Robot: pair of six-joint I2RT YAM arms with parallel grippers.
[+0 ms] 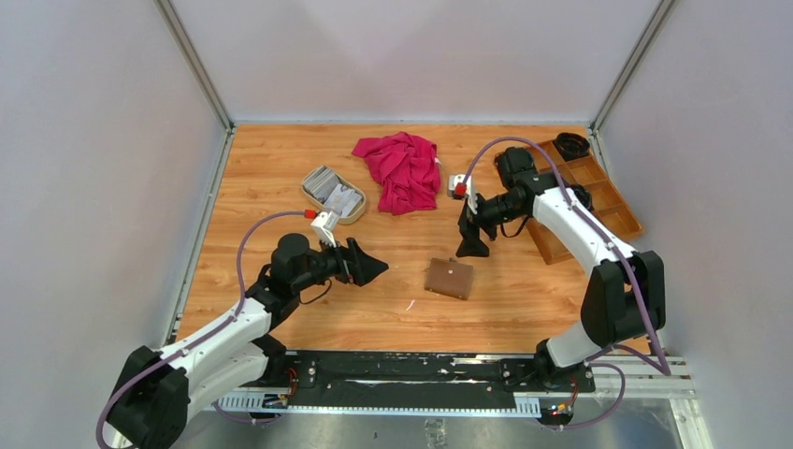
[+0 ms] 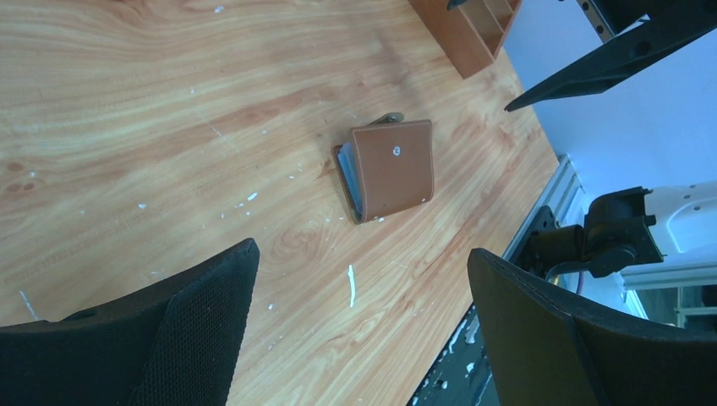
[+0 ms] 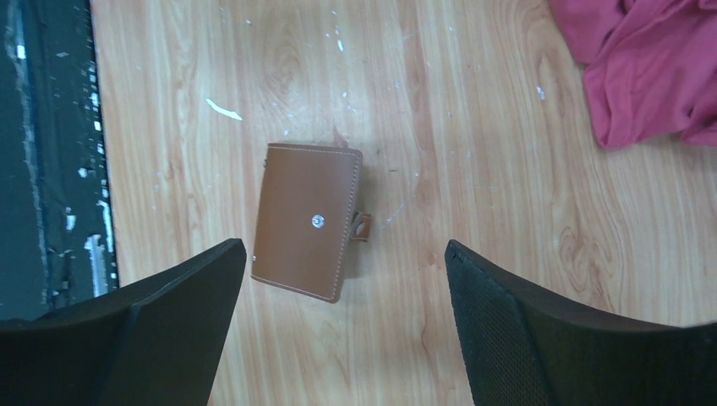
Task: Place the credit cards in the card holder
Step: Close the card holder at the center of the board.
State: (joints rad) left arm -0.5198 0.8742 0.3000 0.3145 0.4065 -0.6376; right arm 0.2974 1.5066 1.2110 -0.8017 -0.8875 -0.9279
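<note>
Card holder (image 1: 450, 278) lies shut and flat on the wood-grain table (image 1: 262, 187), near the middle of the front half and well apart from everything else.

- Compartment tray (image 1: 619, 213), wooden, sits at the far right. A crumpled red cloth (image 1: 400, 168) lies at the far centre.
- Left gripper (image 1: 374, 268) is level with the holder and to its left. Its fingers are spread wide and hold nothing.
- Right gripper (image 1: 470, 251) hangs just past the holder's far edge, pointing down. It too is spread and empty.
- Beige oval dish (image 1: 306, 190) sits far left, with the credit cards (image 1: 325, 181) stacked inside it. No card is out yet.
- Holder's long axis runs roughly along the table's near edge, slightly skewed.
- The snap stud (image 3: 317, 220) sits in the centre of the upper face. The small tab (image 3: 362, 226) pokes out of the long edge that faces away from the arm bases.
- From the left wrist, blue lining shows along one edge of the holder (image 2: 393, 169).

Judgement: the step in hand is opening the holder, and card transfer has not begun. To do it well:
- Pin the body with one gripper so the light leather doesn't slide.
- Take the tab side with the other.
- Pinch only the thin tab or flap edge, not the whole fold.
- Lift away from the stud rather than dragging across the table.
</note>
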